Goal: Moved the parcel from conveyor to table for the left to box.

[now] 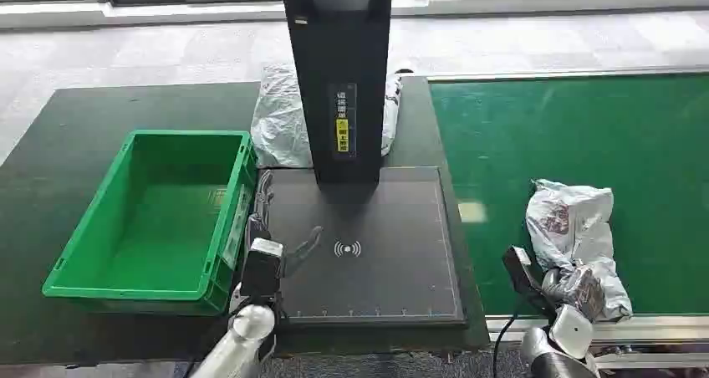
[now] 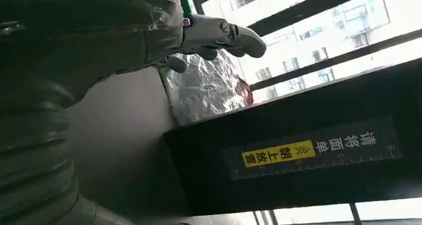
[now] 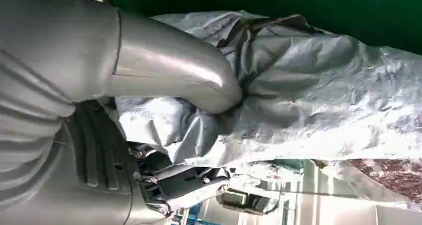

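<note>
Crumpled silver-grey plastic mailer parcel (image 1: 577,227): on the green conveyor belt (image 1: 585,135), near its front edge, right of the table. Dark printed patch on its upper face.

Right hand (image 1: 573,286): at the parcel's near end, clasped on the plastic. In the right wrist view, thick grey thumb (image 3: 174,75) pressed into the wrinkled film (image 3: 318,95) from one side, darker fingers (image 3: 184,182) tucked under the opposite side, parcel pinched between them.

Left hand (image 1: 284,248): over the near left corner of the flat black scanner pad (image 1: 376,244), beside the bin, holding nothing. Fingers apart and extended forward; same spread seen in the left wrist view (image 2: 219,36).

Black upright scanner column (image 1: 339,77): rising from the rear of the pad, yellow label on its face.

Second silver-grey bagged parcel (image 1: 280,119): on the dark table (image 1: 75,144) behind the column, partly hidden by it; visible in the left wrist view too (image 2: 206,88).

Green plastic open-topped bin (image 1: 155,215): on the table left of the pad, touching or just beside its left edge. Interior bare.

Pale tiled floor (image 1: 125,52): beyond table and belt.
</note>
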You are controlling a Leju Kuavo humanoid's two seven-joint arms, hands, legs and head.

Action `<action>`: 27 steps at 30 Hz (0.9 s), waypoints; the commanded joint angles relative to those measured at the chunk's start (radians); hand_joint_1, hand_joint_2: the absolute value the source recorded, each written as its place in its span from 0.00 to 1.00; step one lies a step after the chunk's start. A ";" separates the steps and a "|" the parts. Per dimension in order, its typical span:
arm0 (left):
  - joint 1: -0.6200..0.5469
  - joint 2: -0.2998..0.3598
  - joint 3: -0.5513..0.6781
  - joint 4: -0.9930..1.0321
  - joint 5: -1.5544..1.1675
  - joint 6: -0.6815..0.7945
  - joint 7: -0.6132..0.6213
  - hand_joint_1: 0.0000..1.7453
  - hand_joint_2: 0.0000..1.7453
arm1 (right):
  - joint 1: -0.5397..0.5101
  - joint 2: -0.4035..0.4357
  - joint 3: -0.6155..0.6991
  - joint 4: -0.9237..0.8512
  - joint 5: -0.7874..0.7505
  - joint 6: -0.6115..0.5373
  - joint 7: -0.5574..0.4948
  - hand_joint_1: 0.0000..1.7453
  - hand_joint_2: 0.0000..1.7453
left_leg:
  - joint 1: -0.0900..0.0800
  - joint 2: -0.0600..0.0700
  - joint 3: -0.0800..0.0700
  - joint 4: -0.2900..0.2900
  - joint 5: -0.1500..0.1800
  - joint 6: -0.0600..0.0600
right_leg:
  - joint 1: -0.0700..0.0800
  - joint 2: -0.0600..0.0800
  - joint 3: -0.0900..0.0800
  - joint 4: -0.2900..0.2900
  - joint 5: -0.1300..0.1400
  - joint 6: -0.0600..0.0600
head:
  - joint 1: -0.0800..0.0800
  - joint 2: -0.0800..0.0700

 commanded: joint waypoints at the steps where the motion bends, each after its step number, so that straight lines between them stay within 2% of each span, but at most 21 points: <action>1: 0.016 0.014 0.054 -0.010 -0.022 0.021 0.013 0.00 1.00 | 0.040 0.090 0.074 -0.231 -0.192 -0.150 -0.306 1.00 1.00 | 0.001 0.002 0.001 0.000 -0.001 0.000 | 0.000 0.005 0.000 -0.001 0.001 -0.001 | 0.000 0.000; 2: 0.028 0.015 0.062 -0.027 -0.031 0.023 0.015 0.00 1.00 | 0.073 0.122 0.134 -0.334 -0.192 -0.147 -0.325 1.00 1.00 | 0.001 0.003 0.002 -0.001 -0.001 0.000 | 0.001 0.007 0.000 -0.001 0.001 -0.001 | 0.000 0.000; 3: 0.034 0.016 0.068 -0.038 -0.041 0.022 0.017 0.00 1.00 | 0.112 0.151 0.205 -0.458 -0.267 -0.105 -0.366 1.00 1.00 | 0.001 0.004 0.001 -0.001 -0.001 -0.001 | 0.000 0.008 -0.001 0.000 0.001 -0.001 | 0.000 0.000; 4: 0.037 0.015 0.073 -0.046 -0.045 0.015 0.018 0.00 1.00 | 0.149 0.156 0.311 -0.566 -0.274 -0.103 -0.373 1.00 1.00 | 0.001 0.005 0.001 -0.001 -0.001 -0.001 | 0.000 0.010 -0.001 0.000 0.001 -0.002 | 0.000 0.000; 5: 0.033 0.017 0.076 -0.047 -0.044 0.005 0.023 0.00 1.00 | 0.167 0.169 0.382 -0.620 -0.336 -0.078 -0.394 1.00 1.00 | 0.000 0.004 -0.001 0.000 -0.001 -0.001 | 0.000 0.007 -0.003 0.001 0.001 -0.001 | 0.000 0.000; 6: 0.026 0.016 0.079 -0.042 -0.044 -0.001 0.026 0.00 1.00 | 0.186 0.165 0.465 -0.667 -0.348 -0.079 -0.411 1.00 1.00 | 0.001 0.008 -0.001 0.000 -0.002 -0.001 | 0.001 0.011 -0.003 0.002 0.000 -0.002 | 0.000 0.000; 8: 0.009 0.012 0.074 -0.024 -0.059 -0.001 0.027 0.00 1.00 | 0.210 0.167 0.608 -0.710 -0.354 -0.054 -0.403 1.00 1.00 | 0.002 0.009 0.000 0.000 -0.002 -0.002 | 0.003 0.012 -0.003 0.001 0.000 -0.002 | 0.000 0.000; 12: 0.001 0.011 0.067 -0.019 -0.058 -0.009 0.025 0.00 1.00 | 0.225 0.144 0.772 -0.732 -0.361 -0.015 -0.404 1.00 1.00 | 0.002 0.004 0.000 -0.001 0.000 -0.002 | 0.004 0.008 -0.002 0.001 -0.001 -0.003 | 0.000 0.000; 16: -0.007 0.031 0.071 -0.030 -0.068 0.001 0.019 0.00 1.00 | 0.221 0.117 0.866 -0.747 -0.368 0.081 -0.422 1.00 1.00 | 0.002 0.003 0.000 -0.001 0.000 -0.002 | 0.004 0.006 -0.002 0.001 -0.001 -0.002 | 0.000 0.000; 19: -0.024 0.041 0.061 -0.043 -0.084 -0.022 0.020 0.00 1.00 | 0.207 0.091 0.911 -0.733 -0.485 0.247 -0.430 1.00 1.00 | 0.003 0.003 0.001 -0.001 0.000 -0.002 | 0.004 0.007 -0.001 0.000 -0.001 -0.002 | 0.000 0.000; 27: -0.028 0.039 0.061 -0.040 -0.086 -0.026 0.026 0.00 1.00 | 0.204 0.076 0.915 -0.721 -0.501 0.265 -0.432 1.00 1.00 | 0.003 0.001 0.001 -0.001 0.001 -0.001 | 0.003 0.005 0.000 -0.001 0.000 -0.002 | 0.000 0.000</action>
